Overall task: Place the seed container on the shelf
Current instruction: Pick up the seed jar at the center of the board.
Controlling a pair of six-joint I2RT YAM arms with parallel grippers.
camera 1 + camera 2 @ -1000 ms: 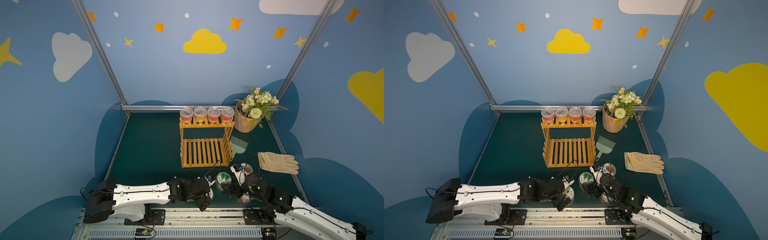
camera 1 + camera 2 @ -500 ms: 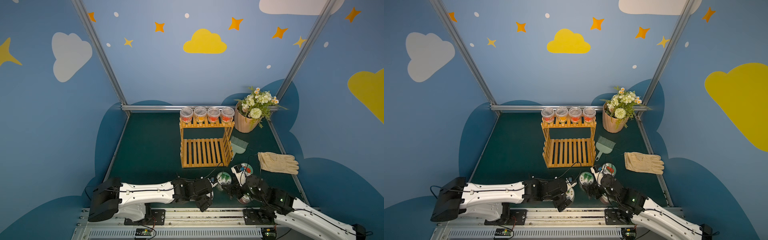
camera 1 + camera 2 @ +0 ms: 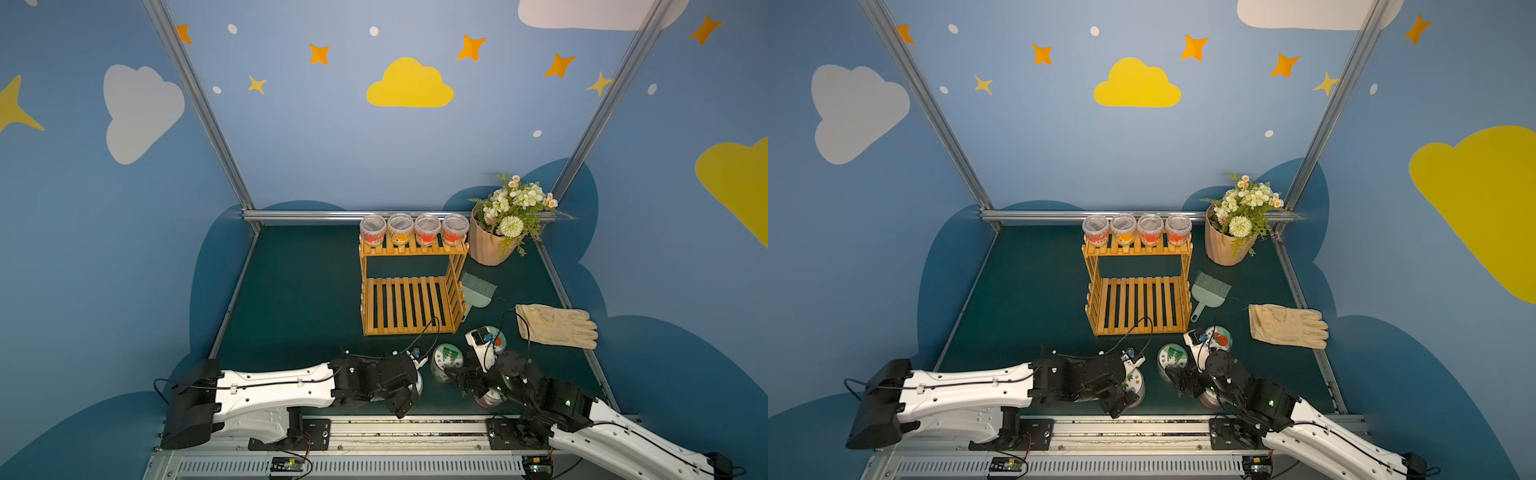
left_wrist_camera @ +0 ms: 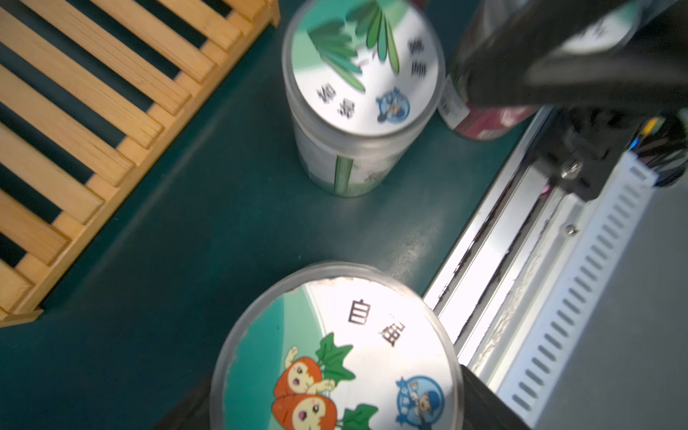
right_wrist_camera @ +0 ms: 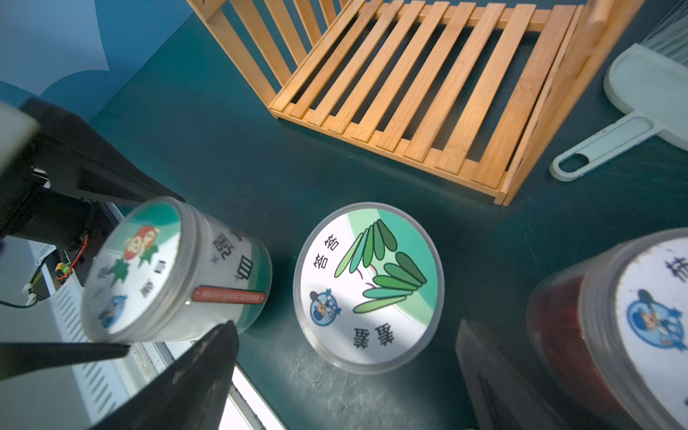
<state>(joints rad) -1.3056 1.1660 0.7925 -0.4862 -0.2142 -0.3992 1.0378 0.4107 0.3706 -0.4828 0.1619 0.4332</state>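
Observation:
The wooden shelf (image 3: 409,305) (image 5: 428,93) stands mid-table with its lower tier bare. A carrot-lid seed container (image 4: 335,353) (image 5: 167,268) stands upright near the table's front edge. My left gripper (image 4: 335,402) (image 3: 411,386) straddles it with a finger on each side. The lid hides whether the fingers press on it. A leaf-lid seed container (image 5: 368,286) (image 3: 446,359) stands beside it. My right gripper (image 5: 344,335) (image 3: 461,380) hangs open and empty just short of that lid. A dark red container (image 5: 614,327) sits outside one of its fingers.
Four small clear cups (image 3: 411,228) fill the shelf's top tier. A flowerpot (image 3: 498,232), green hand brush (image 3: 478,291) and tan glove (image 3: 557,326) lie to the right. Another lidded container (image 3: 496,338) stands behind the right wrist. The metal rail (image 3: 415,424) borders the front.
The left arm's rear link swung slightly right and came back. The right gripper crept a little right. The carrot-lid container has moved slightly left.

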